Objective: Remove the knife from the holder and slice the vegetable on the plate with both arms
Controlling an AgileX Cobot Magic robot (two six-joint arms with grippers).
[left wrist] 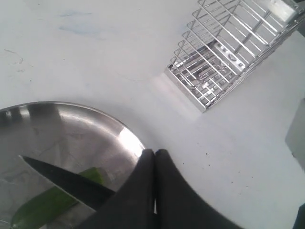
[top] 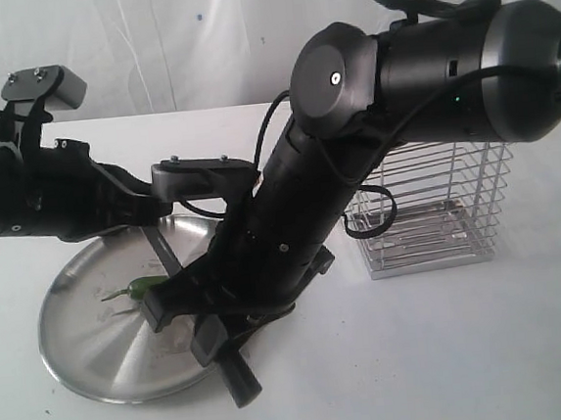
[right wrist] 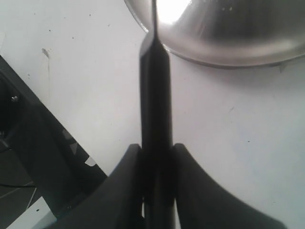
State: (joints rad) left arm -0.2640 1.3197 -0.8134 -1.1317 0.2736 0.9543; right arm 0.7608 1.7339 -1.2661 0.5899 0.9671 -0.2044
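Note:
The green vegetable [top: 145, 288] lies on the steel plate [top: 87, 355]. My right gripper [right wrist: 157, 145] is shut on the knife's black handle [right wrist: 155, 95], which points at the plate's rim [right wrist: 228, 43]. In the left wrist view the dark blade [left wrist: 71, 183] crosses just over the vegetable [left wrist: 43, 207], its tip above the plate [left wrist: 71, 124]. My left gripper [left wrist: 155, 152] is shut, fingers pressed together with nothing visible between them, close beside the blade. The wire holder [top: 433, 206] stands to the right of the plate.
The right arm [top: 290, 209] reaches across the middle in front of the holder [left wrist: 224, 52] and hides the plate's right side. In the right wrist view the table's edge and a dark frame [right wrist: 28, 157] lie close beside the knife. White table surrounds the plate.

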